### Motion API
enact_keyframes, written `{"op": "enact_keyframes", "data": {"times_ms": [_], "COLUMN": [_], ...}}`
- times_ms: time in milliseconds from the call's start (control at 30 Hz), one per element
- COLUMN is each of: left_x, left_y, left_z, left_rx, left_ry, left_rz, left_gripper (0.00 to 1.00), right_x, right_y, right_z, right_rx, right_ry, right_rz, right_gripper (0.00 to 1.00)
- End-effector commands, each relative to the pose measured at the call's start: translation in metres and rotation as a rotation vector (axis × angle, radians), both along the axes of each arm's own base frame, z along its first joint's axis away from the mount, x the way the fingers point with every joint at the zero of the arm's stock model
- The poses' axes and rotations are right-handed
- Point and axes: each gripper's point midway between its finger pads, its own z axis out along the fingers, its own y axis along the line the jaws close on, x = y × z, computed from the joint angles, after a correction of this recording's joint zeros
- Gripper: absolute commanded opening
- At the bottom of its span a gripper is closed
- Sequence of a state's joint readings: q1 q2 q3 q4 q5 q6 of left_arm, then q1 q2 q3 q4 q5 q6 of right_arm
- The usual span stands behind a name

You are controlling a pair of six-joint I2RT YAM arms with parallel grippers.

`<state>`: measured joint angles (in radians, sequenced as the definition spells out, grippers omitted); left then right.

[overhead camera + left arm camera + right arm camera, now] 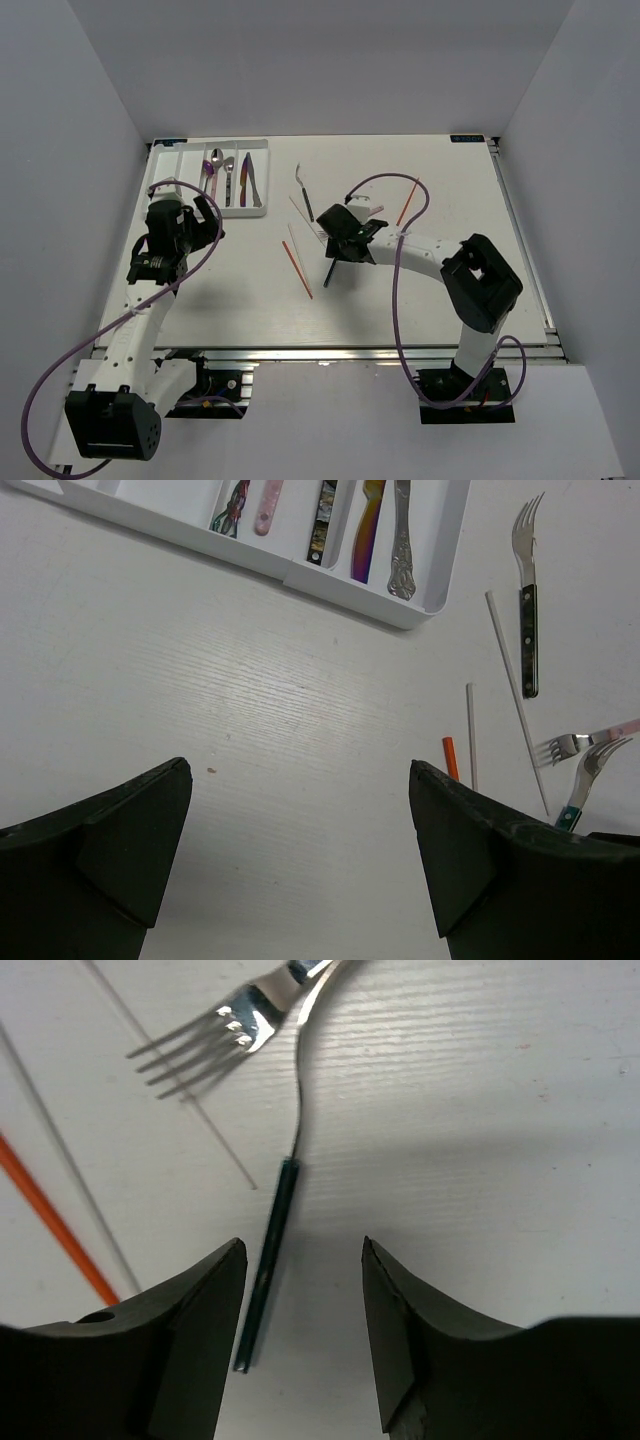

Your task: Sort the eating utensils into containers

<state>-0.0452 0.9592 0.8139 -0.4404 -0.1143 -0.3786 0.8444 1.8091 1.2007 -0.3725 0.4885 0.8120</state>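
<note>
- Hovering over the teal-handled fork on the tabletop, the right hand straddles the handle; the long axis runs straight away from the wrist, tines far.
- Its jaws stand part open, gripping nothing.
- The left hand gapes wide and empty by the white cutlery tray; the right arm is farther from it.

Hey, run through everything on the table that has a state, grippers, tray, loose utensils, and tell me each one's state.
left gripper: open, holding nothing.
right gripper: open, astride the handle of the teal-handled fork.
teal-handled fork: on the table, not clamped.
dark-handled fork: loose on the table, unsorted.
orange chopstick: loose on the table.
cutlery tray: partly filled, several utensils inside.
</note>
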Motion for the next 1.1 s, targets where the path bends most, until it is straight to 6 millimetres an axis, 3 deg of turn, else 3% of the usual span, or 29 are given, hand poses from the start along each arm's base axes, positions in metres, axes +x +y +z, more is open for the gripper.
{"op": "enact_keyframes", "data": {"times_ms": [0, 33, 200, 333, 433, 700, 767, 867, 900, 967, 1000, 1033, 1067], "left_x": [0.004, 0.004, 0.004, 0.004, 0.004, 0.006, 0.006, 0.007, 0.007, 0.011, 0.011, 0.013, 0.01], "left_y": [-0.004, -0.004, -0.004, -0.004, -0.004, -0.006, -0.006, -0.01, -0.02, -0.041, -0.055, -0.082, -0.098], "left_z": [0.011, 0.01, 0.009, 0.009, 0.008, 0.006, 0.005, 0.003, 0.002, 0.004, 0.004, 0.014, 0.009], "left_rx": [-0.011, -0.01, -0.009, -0.01, -0.011, -0.013, -0.014, -0.035, -0.066, -0.163, -0.222, -0.324, -0.434], "left_ry": [-0.033, -0.032, -0.029, -0.027, -0.024, -0.018, -0.015, -0.013, -0.012, -0.02, -0.019, -0.053, -0.039], "left_rz": [-0.017, -0.016, -0.014, -0.018, -0.019, -0.024, -0.025, -0.04, -0.081, -0.154, -0.202, -0.319, -0.34], "left_gripper": [0.98, 0.98, 0.98, 0.98, 0.98, 0.98, 0.98, 0.98, 0.98, 0.98, 0.98, 0.98, 0.98], "right_x": [0.013, 0.01, 0.015, 0.01, 0.006, 0.0, -0.001, -0.004, -0.003, -0.005, -0.003, -0.003, -0.001], "right_y": [0.019, 0.016, 0.014, 0.011, 0.011, 0.011, 0.004, -0.008, -0.008, -0.009, -0.004, 0.0, 0.016], "right_z": [0.03, 0.018, 0.004, -0.008, -0.02, -0.047, -0.049, -0.044, -0.034, -0.025, -0.004, 0.008, 0.023], "right_rx": [0.058, 0.018, -0.02, -0.024, -0.031, -0.025, -0.036, -0.036, -0.014, 0.018, 0.048, 0.074, 0.146], "right_ry": [-0.074, -0.039, -0.028, -0.021, 0.002, 0.05, 0.051, 0.033, 0.011, -0.018, -0.063, -0.091, -0.128], "right_rz": [-0.021, -0.026, -0.091, -0.101, -0.087, -0.066, -0.088, -0.12, -0.12, -0.105, -0.038, 0.003, 0.076], "right_gripper": [0.56, 0.58, 0.58, 0.53, 0.42, 0.37, 0.29, 0.11, 0.0, 0.0, 0.0, 0.0, 0.0]}}
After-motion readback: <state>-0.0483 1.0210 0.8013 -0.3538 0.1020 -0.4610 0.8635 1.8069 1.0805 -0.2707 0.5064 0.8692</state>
